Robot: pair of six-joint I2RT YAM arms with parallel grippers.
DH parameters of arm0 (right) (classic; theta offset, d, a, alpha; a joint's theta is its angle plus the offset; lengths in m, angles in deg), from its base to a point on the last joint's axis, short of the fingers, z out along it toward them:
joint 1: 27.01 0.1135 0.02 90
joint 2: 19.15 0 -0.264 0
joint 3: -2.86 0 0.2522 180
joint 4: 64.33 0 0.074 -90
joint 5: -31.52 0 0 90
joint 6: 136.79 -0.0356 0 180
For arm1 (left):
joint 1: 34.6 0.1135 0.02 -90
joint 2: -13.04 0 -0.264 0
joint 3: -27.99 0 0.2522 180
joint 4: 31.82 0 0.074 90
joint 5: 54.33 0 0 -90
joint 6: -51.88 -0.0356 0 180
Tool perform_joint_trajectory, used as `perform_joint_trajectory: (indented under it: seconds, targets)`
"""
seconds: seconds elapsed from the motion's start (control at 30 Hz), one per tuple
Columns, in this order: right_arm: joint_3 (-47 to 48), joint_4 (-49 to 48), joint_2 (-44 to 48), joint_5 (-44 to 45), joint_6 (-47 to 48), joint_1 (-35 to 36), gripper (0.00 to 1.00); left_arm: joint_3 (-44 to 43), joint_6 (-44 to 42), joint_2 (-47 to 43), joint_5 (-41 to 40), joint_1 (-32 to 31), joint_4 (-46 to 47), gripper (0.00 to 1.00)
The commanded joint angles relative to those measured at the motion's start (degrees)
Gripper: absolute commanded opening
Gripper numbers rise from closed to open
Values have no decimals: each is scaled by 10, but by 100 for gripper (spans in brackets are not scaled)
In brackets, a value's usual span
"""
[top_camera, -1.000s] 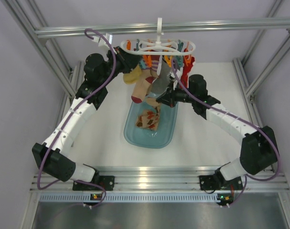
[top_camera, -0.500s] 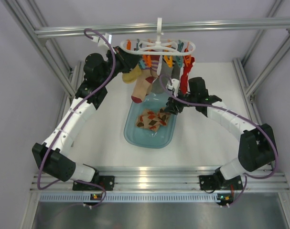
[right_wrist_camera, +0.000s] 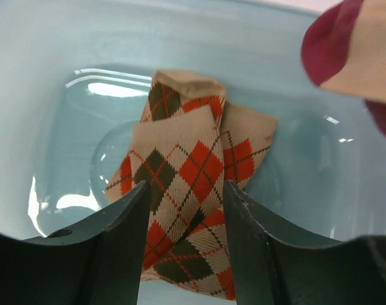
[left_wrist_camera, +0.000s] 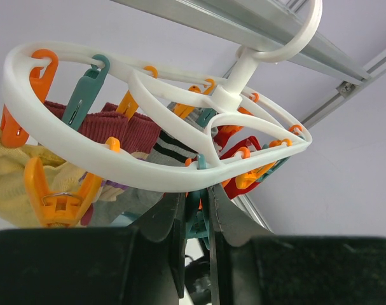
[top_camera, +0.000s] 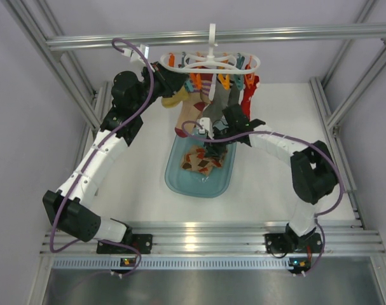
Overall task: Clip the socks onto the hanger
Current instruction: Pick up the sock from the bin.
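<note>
Right wrist: right gripper [right_wrist_camera: 184, 187] is hovering, jaws spread, over the argyle sock [right_wrist_camera: 199, 149] lying mid-frame in the tray [right_wrist_camera: 65, 51]. Left gripper [left_wrist_camera: 194, 198] is pinching a teal clip [left_wrist_camera: 196, 222] under the hanger [left_wrist_camera: 148, 178], lower centre. Pickup step looks underway; next likely lowering and closing on the sock.

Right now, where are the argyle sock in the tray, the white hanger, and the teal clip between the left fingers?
argyle sock [right_wrist_camera: 180, 171]: right wrist view, middle of its top fold.
hanger [left_wrist_camera: 233, 96]: left wrist view, hub under the hook.
teal clip [left_wrist_camera: 196, 219]: left wrist view, its visible body.
</note>
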Motion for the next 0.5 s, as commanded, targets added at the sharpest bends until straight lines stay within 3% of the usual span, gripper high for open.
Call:
perform_joint_trajectory:
  seconds: [0.0, 0.2, 0.27, 0.3, 0.33, 0.43, 0.47]
  targets:
    - [30, 9, -39, 8, 53, 5, 49, 3, 1, -2, 5, 3, 22, 0]
    - [40, 7, -84, 21, 79, 9, 53, 5, -1, 2, 5, 4, 20, 0]
    - [37, 9, -87, 23, 94, 9, 47, 4, -1, 1, 5, 4, 19, 0]
    - [34, 9, -89, 23, 98, 9, 42, 4, -2, 1, 6, 4, 18, 0]
    - [34, 8, -88, 24, 98, 9, 29, 4, -3, 1, 6, 5, 17, 0]
    - [32, 7, -80, 17, 95, 9, 7, 5, -3, 1, 6, 6, 15, 0]
    - [29, 4, -76, 12, 87, 9, 2, 6, -3, 2, 7, 6, 15, 0]
